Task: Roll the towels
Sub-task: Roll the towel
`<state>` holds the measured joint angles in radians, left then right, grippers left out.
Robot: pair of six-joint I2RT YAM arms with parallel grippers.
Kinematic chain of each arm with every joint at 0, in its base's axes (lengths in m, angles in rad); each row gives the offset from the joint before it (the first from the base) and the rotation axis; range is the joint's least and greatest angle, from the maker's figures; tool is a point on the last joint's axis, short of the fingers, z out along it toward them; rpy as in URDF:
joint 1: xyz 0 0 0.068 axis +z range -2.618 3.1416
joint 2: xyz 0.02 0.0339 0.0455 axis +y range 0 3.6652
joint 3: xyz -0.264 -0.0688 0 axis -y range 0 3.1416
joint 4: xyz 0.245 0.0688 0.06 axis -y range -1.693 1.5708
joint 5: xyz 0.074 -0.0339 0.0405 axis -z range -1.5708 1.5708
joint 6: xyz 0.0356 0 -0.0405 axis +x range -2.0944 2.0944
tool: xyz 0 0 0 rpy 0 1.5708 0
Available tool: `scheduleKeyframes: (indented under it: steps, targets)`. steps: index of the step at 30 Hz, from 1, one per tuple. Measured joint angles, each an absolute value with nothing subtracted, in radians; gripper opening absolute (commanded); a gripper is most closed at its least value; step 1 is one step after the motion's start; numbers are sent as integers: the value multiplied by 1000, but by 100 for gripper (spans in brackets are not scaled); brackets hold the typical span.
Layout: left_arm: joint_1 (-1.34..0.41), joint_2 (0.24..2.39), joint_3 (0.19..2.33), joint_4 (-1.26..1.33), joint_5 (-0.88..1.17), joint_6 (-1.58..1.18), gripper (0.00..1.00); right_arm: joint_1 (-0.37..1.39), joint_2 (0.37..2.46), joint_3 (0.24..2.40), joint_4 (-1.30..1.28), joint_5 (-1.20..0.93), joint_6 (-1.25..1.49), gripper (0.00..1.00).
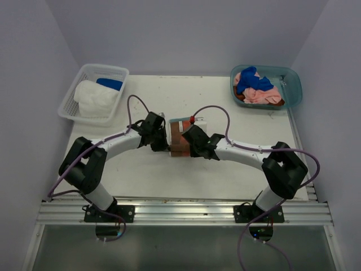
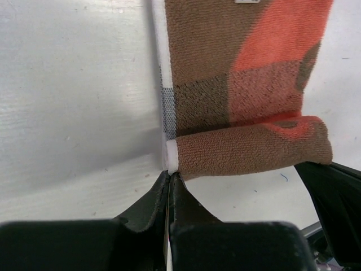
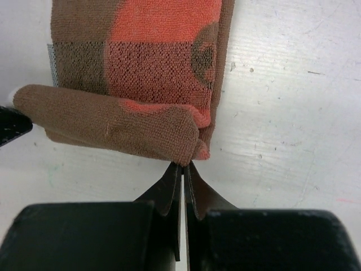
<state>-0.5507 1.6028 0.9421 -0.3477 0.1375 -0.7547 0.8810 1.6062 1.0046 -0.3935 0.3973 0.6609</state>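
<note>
Brown towel (image 1: pixel 179 140) between mesh basket (image 1: pixel 69 103) and teal tub (image 1: pixel 295 89)
Left gripper (image 2: pixel 170 174), right gripper (image 3: pixel 184 165) clenched, tips touching its rolled edge

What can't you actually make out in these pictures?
- Top view: the brown towel's rolled near edge, hidden under the left gripper and right gripper.
- Both wrist views: the towel's far end, cut off by the top edge.
- Top view: whatever lies beneath the pink towel and blue towel in the teal tub.

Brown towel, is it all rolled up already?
No, only the near end of the brown towel is curled over; the rest lies flat on the table.
</note>
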Motion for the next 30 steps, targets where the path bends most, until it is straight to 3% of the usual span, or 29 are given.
scheduleKeyframes:
  steps: [1, 5, 8, 13, 21, 26, 30]
  targets:
    - [-549, 1622, 945, -345, 138, -750, 1, 876, 1619, 1010, -389, 397, 659, 0]
    - [-540, 1668, 949, -339, 138, -737, 25, 857, 1665, 1016, -366, 374, 654, 0]
    - [-537, 1660, 950, -339, 132, -736, 36, 830, 1691, 1016, -352, 347, 654, 0]
    - [-536, 1581, 948, -347, 115, -732, 36, 791, 1713, 1017, -331, 303, 654, 0]
    - [-541, 1382, 833, -305, 143, -756, 28, 766, 1716, 1026, -331, 244, 655, 0]
    - [-571, 1375, 785, -234, 213, -779, 20, 757, 1716, 1052, -337, 221, 656, 0]
    - [-591, 1402, 781, -189, 257, -786, 20, 750, 1716, 1070, -338, 212, 658, 0]
